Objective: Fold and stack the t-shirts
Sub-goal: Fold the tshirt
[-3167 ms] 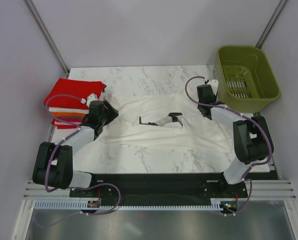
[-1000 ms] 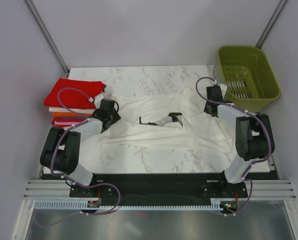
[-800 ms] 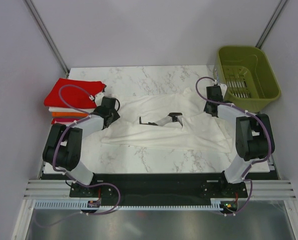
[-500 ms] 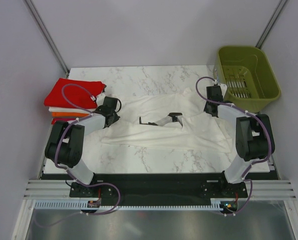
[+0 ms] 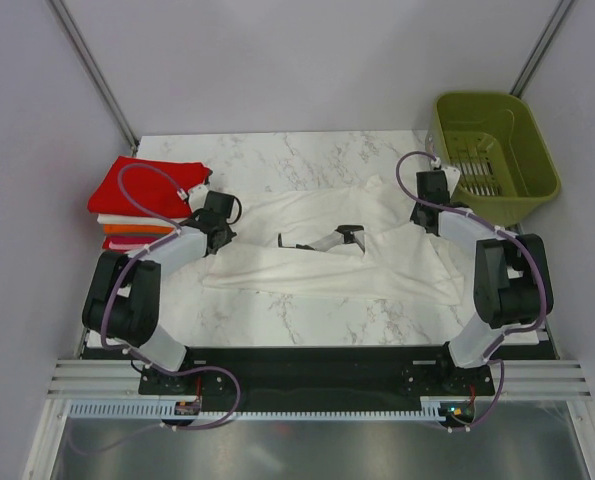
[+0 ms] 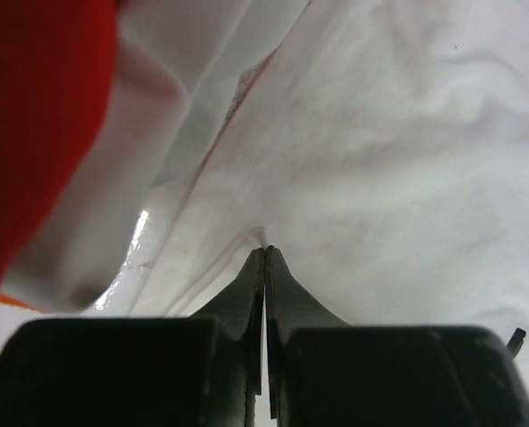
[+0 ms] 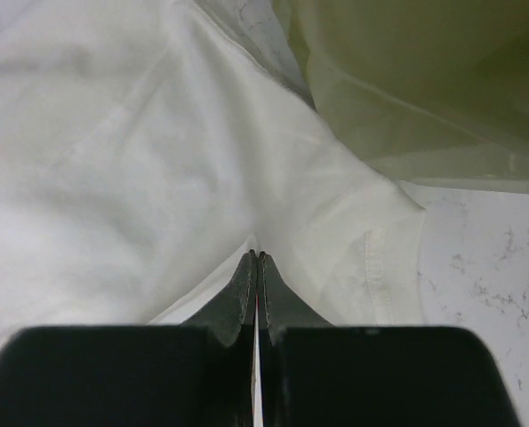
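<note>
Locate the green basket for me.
In the top view the olive-green basket sits at the far right corner of the table, just beyond the right hand and the white t-shirt.

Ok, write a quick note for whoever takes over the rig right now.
Left claw: shut, pinching the white shirt's edge beside the stack.
Right claw: shut on the shirt near a sleeve, beside the basket.
Done: folded shirts stacked at far left, red on top.
Left to do: fold the white shirt, spread flat in the middle, and add it to the stack.
</note>
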Available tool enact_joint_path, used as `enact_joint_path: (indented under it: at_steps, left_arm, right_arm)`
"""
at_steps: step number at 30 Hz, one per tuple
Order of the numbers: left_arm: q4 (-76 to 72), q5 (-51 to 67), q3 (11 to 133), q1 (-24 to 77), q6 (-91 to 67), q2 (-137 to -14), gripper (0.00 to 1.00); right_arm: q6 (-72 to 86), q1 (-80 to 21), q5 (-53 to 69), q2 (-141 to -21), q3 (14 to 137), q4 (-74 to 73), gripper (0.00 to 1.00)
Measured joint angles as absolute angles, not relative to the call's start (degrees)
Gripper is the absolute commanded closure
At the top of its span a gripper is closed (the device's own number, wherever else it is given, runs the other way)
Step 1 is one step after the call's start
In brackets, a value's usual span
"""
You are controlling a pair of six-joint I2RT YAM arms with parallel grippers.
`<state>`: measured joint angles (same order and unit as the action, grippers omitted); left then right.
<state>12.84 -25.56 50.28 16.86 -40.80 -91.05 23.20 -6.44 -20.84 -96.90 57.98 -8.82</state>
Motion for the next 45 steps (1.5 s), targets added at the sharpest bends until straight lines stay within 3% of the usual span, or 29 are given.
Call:
enact_joint_path:
  at_steps: [45]
  left_arm:
    - [30.8, -30.6, 57.8, 15.7, -41.6, -86.4, 0.98]
  right_arm:
    - [25.7, -4.3, -20.6, -94.7, 57.2, -8.6, 1.00]
